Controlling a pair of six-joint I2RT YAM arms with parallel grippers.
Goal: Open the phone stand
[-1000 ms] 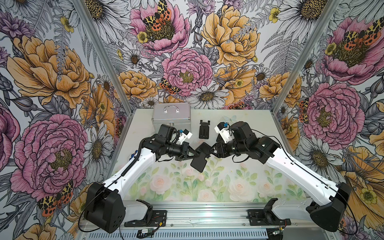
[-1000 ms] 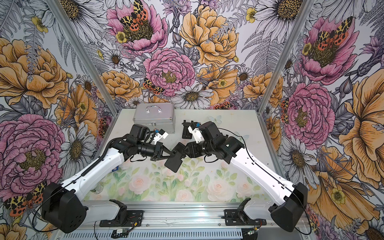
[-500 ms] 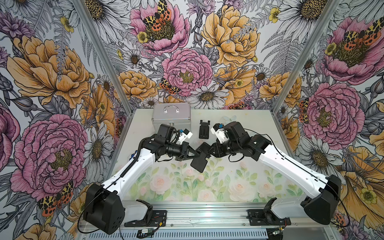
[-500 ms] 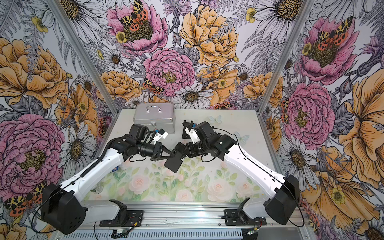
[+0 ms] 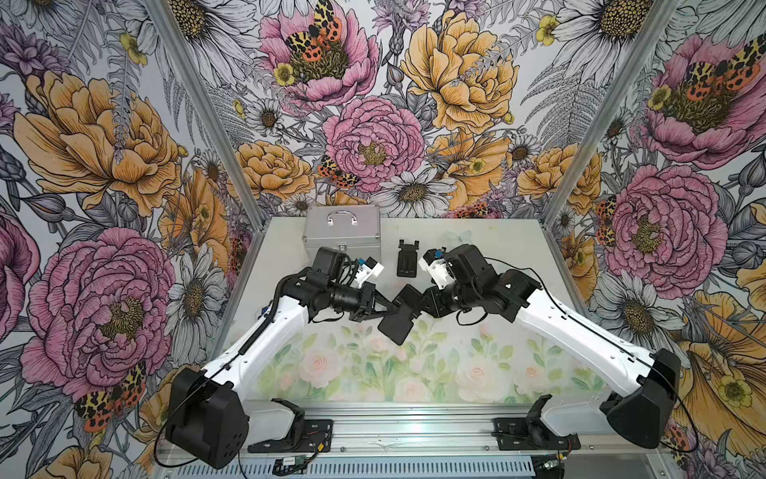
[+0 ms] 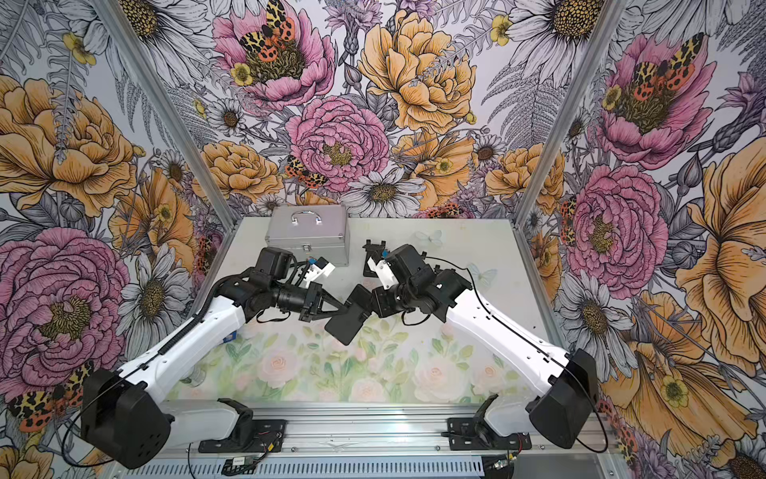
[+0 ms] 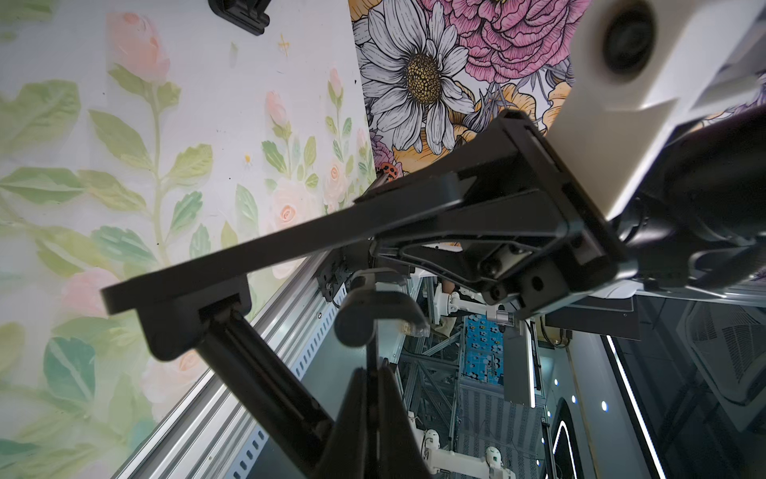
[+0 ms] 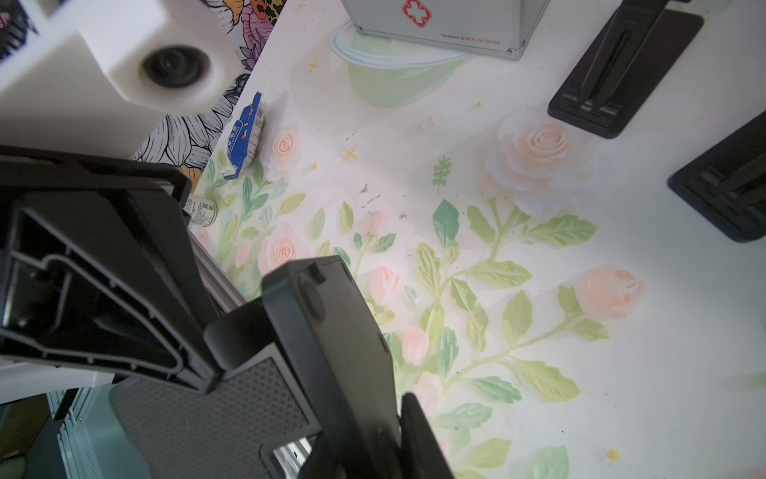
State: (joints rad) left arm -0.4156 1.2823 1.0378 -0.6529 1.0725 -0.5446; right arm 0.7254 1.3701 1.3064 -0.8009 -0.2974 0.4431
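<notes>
Table (image 5: 476,257) with a rose-printed mat fills the lower middle of both top views, walled on three sides by flowered panels; the left arm (image 5: 265,340) reaches in from the lower left of the frame and the right arm (image 5: 580,340) from the lower right, and they meet near the centre; a silver case (image 5: 342,232) with a handle on its lid sits at the upper left of the table, closed, and its side with a red cross shows at the top of the right wrist view (image 8: 447,20); the black phone stand (image 5: 400,317) hangs in the air between the two arms, above the mat and just left of the frame's centre, tilted, its two plates partly spread at the hinge (image 7: 290,244); the left gripper (image 5: 387,309) has its fingers pressed together on the stand from the left; the right gripper (image 5: 422,300) grips the stand's footed plate (image 8: 331,331) from the right, jaws closed against it; a second stand (image 5: 408,259) lies flat on the table above the held one, just right of the case; a blue packet (image 8: 244,137) and a small bottle (image 8: 201,211) lie at the table's edge, in the left half of the right wrist view.
</notes>
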